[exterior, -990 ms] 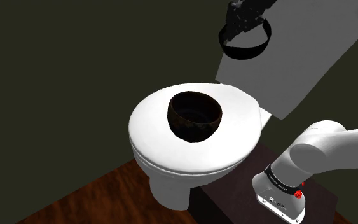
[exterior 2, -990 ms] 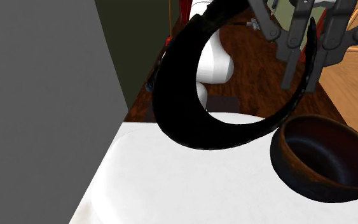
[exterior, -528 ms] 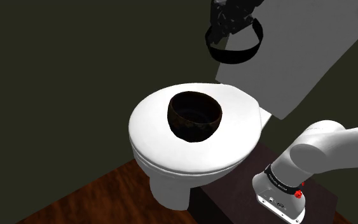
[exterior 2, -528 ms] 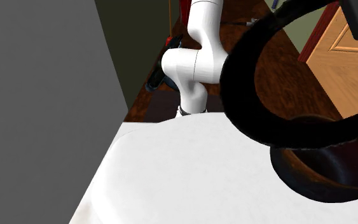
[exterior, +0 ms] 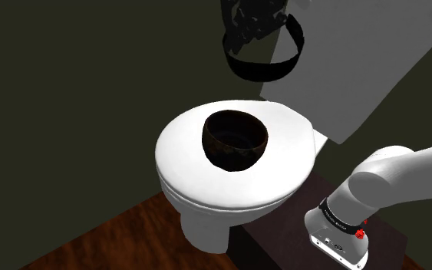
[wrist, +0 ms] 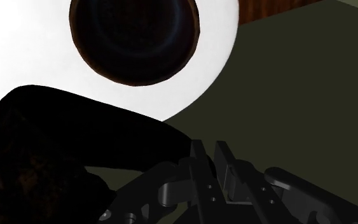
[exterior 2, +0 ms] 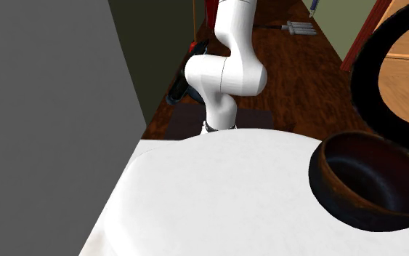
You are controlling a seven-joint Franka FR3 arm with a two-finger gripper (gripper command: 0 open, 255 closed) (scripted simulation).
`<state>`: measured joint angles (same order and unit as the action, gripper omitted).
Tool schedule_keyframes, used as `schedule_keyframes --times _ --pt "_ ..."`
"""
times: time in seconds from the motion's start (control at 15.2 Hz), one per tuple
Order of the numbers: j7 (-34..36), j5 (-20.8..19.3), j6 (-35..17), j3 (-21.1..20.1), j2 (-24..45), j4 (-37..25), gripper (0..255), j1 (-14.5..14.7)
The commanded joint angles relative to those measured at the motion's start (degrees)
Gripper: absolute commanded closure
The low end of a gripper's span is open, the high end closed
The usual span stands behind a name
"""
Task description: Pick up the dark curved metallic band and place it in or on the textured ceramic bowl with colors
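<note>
A dark brown bowl [exterior: 235, 139] stands on the white toilet lid [exterior: 199, 180]. The black curved band [exterior: 262, 73] hangs in the air above and behind the bowl, with my gripper [exterior: 251, 27] shut on its upper edge. In the second exterior view the band [exterior 2: 370, 94] arcs in from the right edge, above the bowl [exterior 2: 370, 182]. In the wrist view the band [wrist: 56, 146] is clasped at my gripper [wrist: 208, 154], and the bowl [wrist: 133, 38] lies beyond it on the lid.
A grey cistern block [exterior: 344, 61] rises behind the lid. Wooden floor [exterior: 114, 238] surrounds the toilet, and my stand [exterior: 283, 245] is beside it. A grey wall [exterior 2: 50, 109] and a wooden door [exterior 2: 406, 51] flank the scene.
My gripper has carried the band toward the shoulder view's left, from in front of the cistern to nearer above the bowl. The bowl has not moved.
</note>
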<state>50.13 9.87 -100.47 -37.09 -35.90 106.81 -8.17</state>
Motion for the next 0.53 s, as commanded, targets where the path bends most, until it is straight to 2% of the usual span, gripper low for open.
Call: schedule_keyframes --times 0.0,0.46 --pt "2.1 0.1 -0.7 -2.4 0.5 -0.2 255 -0.3" --pt "2.1 1.4 -5.7 -2.6 -1.7 6.9 255 1.0"
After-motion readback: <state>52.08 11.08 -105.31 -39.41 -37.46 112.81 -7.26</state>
